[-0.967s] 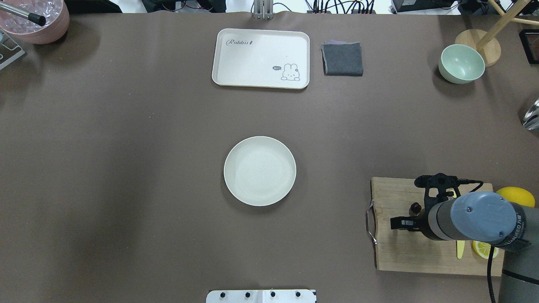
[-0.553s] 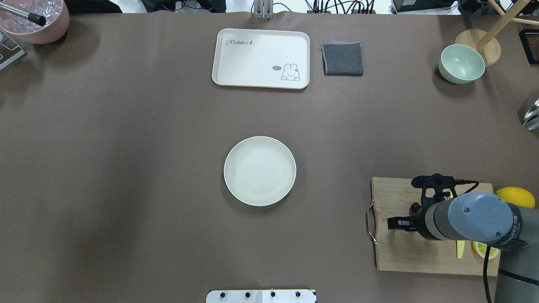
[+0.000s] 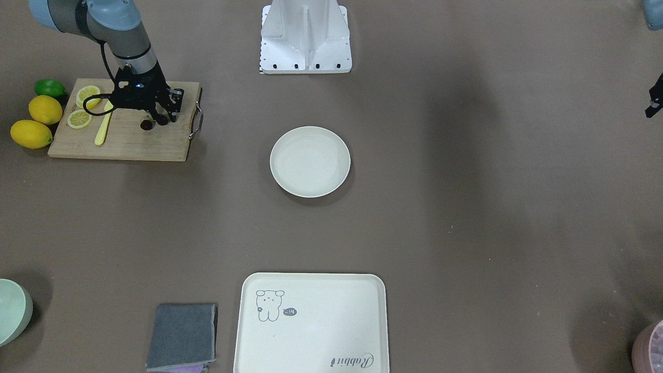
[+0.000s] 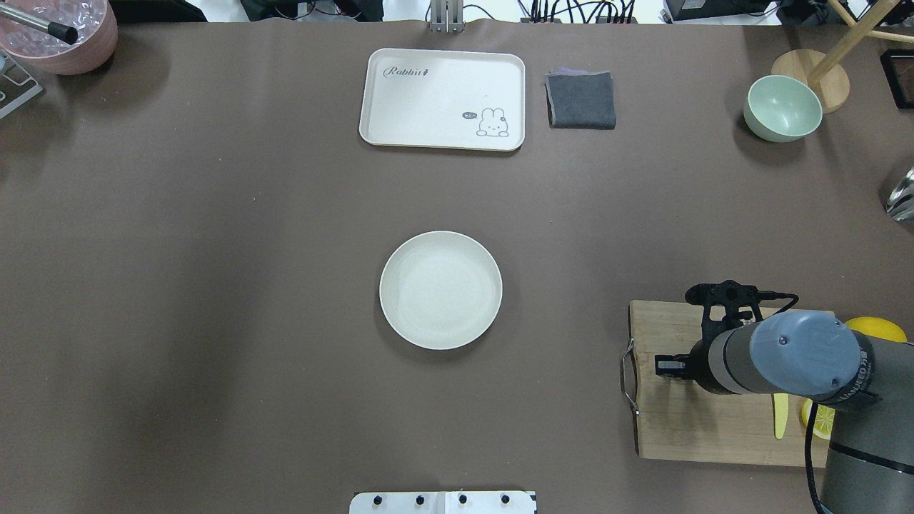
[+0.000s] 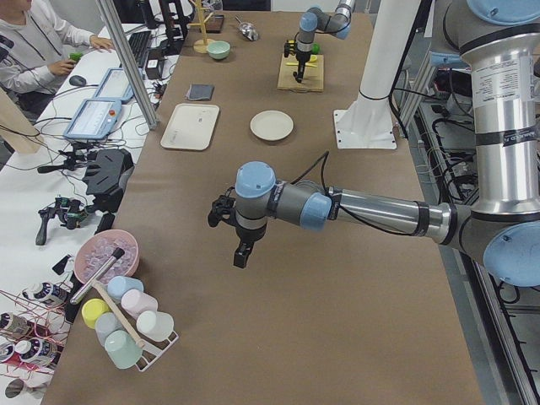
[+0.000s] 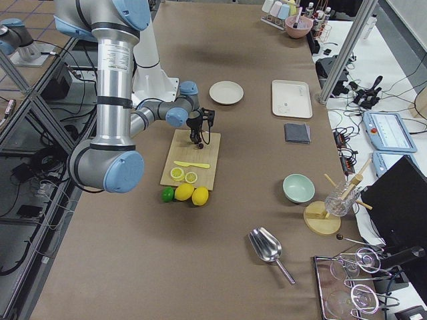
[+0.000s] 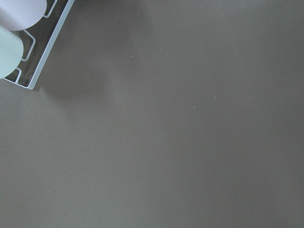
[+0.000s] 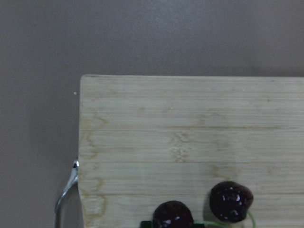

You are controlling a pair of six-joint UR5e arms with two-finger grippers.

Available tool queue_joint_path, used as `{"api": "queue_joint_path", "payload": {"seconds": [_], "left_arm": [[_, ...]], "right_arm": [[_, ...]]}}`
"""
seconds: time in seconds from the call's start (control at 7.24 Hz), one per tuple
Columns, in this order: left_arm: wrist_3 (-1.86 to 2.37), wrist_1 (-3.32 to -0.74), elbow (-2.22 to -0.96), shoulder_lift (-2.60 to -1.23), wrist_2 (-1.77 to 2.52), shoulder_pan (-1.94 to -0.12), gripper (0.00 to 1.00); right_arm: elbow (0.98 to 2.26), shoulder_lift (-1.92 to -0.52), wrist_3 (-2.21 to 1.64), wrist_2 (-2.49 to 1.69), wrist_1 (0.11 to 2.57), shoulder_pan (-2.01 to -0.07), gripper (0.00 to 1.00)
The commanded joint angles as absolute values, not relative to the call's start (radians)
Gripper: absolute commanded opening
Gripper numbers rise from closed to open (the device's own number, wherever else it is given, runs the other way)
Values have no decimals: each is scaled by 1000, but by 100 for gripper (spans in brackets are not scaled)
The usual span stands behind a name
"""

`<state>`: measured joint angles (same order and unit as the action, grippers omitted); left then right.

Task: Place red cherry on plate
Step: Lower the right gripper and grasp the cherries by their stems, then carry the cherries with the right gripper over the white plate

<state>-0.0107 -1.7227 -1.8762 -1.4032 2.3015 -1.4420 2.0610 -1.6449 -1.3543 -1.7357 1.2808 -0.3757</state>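
Observation:
The red cherry [image 8: 231, 200] is a pair of glossy maroon fruits on thin green stems, at the bottom of the right wrist view over the wooden cutting board [image 8: 180, 137]. In the front-facing view the red cherry [image 3: 147, 124] rests on the board just below my right gripper [image 3: 158, 115], which is closing on the stems. The wrist hides the cherry in the overhead view. The cream plate [image 4: 440, 290] sits bare at the table's middle, well to the left of the cutting board [image 4: 685, 421]. My left gripper [image 5: 240, 253] hovers over bare table far from both, and I cannot tell its state.
Lemon slices [image 3: 88, 95] and a yellow knife [image 3: 102, 132] lie on the board, with whole lemons [image 3: 31, 133] and a lime [image 3: 50, 87] beside it. A rabbit tray [image 4: 443, 98], grey cloth [image 4: 580, 100] and green bowl [image 4: 782, 107] line the far side.
My right wrist has shifted left and toward the far side over the board. The cherry, seen beside the gripper earlier, is now hidden under the wrist.

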Motion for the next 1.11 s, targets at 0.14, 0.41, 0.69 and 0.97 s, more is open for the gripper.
{"api": "queue_joint_path", "payload": {"seconds": [0.14, 0.41, 0.69, 0.97], "left_arm": [[-12, -1723, -1876, -1402, 2303, -1442, 98], [-12, -1723, -1875, -1402, 2303, -1440, 98], [-12, -1733, -1856, -1402, 2301, -1437, 98], [-11, -1758, -1833, -1404, 2304, -1436, 98]], "right_arm": [[2065, -1603, -1351, -1736, 1298, -402, 0], [2068, -1377, -1350, -1823, 1561, -509, 0], [2069, -1109, -1348, -1839, 1826, -551, 0], [1978, -881, -1362, -1835, 1951, -546, 0]]}}
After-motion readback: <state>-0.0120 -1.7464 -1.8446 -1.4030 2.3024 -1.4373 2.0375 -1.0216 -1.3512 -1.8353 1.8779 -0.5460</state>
